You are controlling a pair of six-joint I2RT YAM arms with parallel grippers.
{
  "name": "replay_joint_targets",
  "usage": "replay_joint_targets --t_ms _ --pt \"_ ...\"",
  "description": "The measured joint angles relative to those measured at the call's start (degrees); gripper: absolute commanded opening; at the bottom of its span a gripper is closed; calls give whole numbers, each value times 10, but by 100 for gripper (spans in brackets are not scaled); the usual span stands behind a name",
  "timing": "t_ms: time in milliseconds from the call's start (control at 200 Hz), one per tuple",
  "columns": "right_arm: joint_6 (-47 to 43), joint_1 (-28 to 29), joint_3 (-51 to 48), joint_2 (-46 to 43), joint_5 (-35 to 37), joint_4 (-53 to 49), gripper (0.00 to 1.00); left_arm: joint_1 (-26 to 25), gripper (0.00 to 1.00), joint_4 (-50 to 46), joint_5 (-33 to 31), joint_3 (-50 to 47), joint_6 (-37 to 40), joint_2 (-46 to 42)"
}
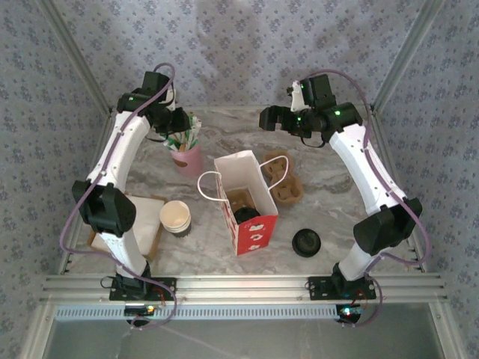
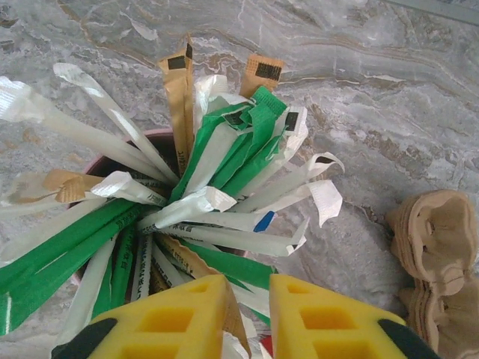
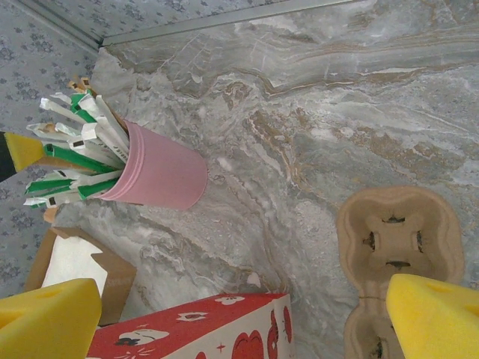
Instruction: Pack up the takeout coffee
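Pink cup, upper left, is crammed with sachets; the left hand above it is nearly shut, though whether it is still closing cannot be told. Right hand is held apart over bare table, upper right.

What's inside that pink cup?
Green, white and brown paper sachets stand packed in the pink cup. They cover its inside, so anything beneath is hidden.

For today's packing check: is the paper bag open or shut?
Open: the paper bag stands upright with its mouth spread, and a cardboard carrier is visible inside.
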Motion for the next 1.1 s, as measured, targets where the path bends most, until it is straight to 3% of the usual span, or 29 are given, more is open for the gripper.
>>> replay_joint_targets --t_ms 215,550,884,1099 --pt "0 0 0 0 0 0 100 0 20 -1 -13 0 0 9" --pt "0 3 0 0 0 0 100 0 0 -11 -34 0 9 12" --pt "0 16 0 0 0 0 100 0 0 -41 -52 37 11 4" --pt "7 23 0 -7 5 -9 100 0 0 -71 -59 70 11 -44"
